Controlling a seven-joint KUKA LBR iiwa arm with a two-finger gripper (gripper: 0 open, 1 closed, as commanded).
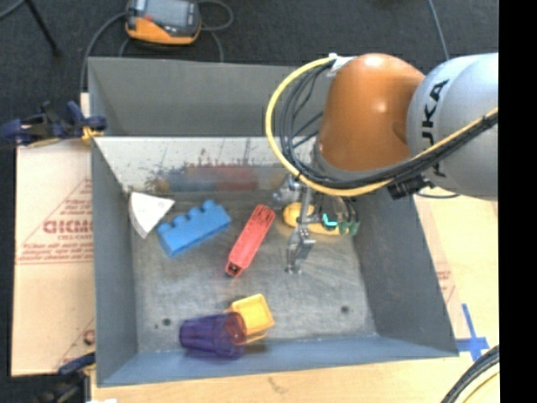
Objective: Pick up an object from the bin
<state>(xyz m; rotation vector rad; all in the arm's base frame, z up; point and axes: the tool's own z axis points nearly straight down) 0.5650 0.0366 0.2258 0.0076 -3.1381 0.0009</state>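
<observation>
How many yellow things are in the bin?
2: a yellow block against the purple piece near the front, a yellow piece beside the gripper, partly hidden. The arm may cover more.

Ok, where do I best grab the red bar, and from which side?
Probably mid-length on the red bar, across its narrow width, coming from straight above. It lies flat and slanted, with free room along both long sides; the blue brick lies clear of it, to the view's left.
</observation>
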